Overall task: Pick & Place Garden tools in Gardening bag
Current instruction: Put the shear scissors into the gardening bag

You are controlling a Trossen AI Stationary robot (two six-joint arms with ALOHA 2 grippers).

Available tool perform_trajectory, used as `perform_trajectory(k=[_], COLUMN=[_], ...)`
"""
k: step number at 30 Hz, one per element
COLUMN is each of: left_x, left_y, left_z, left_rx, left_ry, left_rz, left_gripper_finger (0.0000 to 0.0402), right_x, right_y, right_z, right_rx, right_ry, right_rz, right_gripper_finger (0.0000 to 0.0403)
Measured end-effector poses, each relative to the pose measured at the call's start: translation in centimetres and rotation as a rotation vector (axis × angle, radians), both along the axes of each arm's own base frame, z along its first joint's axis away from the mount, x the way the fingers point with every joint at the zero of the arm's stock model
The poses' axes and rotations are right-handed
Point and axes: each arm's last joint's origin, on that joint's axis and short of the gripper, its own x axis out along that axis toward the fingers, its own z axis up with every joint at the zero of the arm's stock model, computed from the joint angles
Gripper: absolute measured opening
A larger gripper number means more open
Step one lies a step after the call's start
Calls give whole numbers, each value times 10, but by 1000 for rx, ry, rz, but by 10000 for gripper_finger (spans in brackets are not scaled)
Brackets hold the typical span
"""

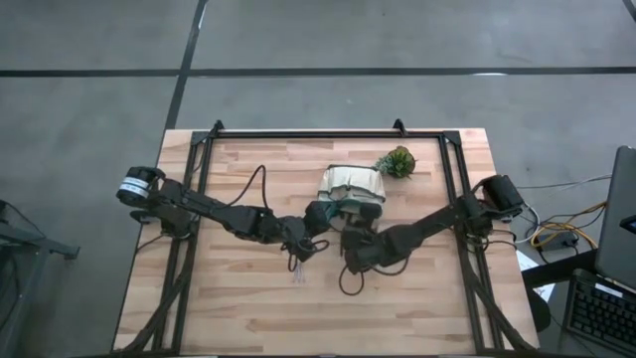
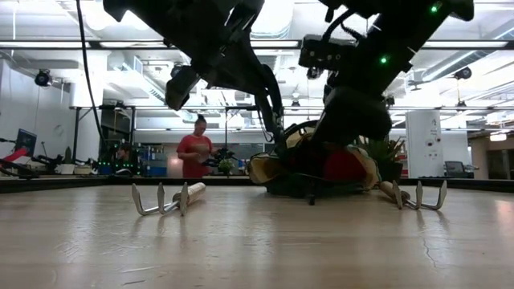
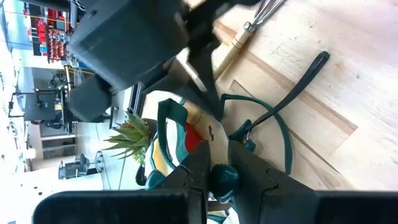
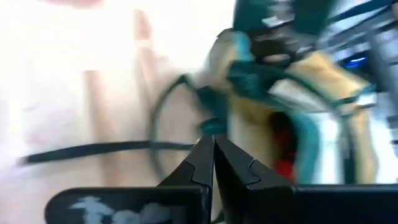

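**A:** How far along are you?

**B:** Partway, I'd judge. Nearest the low camera, a rake (image 2: 165, 198) lies on the worktop (image 2: 257, 249) at the lower left of the frame. A second rake (image 2: 422, 195) lies at the right, just beside the bag. Both are outside it and need packing.

**A:** And the bag itself?

**B:** The bag (image 1: 350, 185) sits mid-frame in the high view with its mouth open. A red piece (image 2: 345, 164) shows inside it, so I count that one as packed. I can't find the shears anywhere, in the bag or out.

**A:** Your grippers?

**B:** My left gripper (image 3: 221, 163) is narrow, pinched on the bag's green trim. My right gripper (image 4: 213, 155) is fully closed at the bag's mouth, and I see nothing between its fingers.

**A:** Anything behind?

**B:** A small plant (image 1: 396, 161) stands just beyond the bag, toward the upper right of the high view. It isn't mine to pack.
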Motion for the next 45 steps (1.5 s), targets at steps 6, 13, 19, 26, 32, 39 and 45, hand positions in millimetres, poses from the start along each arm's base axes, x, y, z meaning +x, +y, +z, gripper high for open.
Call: perform_trajectory(k=[6,13,19,26,32,39,45], left_x=[0,0,0,0,1,1,1], left_y=[0,0,0,0,-1,-1,-1], left_z=[0,0,0,0,1,1,1], left_rx=[-10,-13,-18,-21,-30,-32,-33], left_ry=[-6,-8,-9,-9,-21,-19,-21], left_rz=[5,11,13,10,5,2,2], left_gripper_finger=[44,44,44,44,44,44,44], right_x=[4,8,8,7,10,12,13], right_y=[-6,-16,-22,-27,-33,-34,-39], right_z=[-11,-36,-41,-50,-64,-61,-61], right_rx=[34,2,-123,-151,-177,-227,-232], right_ry=[16,97,84,68,94,90,99], right_rz=[-15,-21,-70,-82,-70,-65,-76], right_gripper_finger=[9,70,149,186,175,144,129])
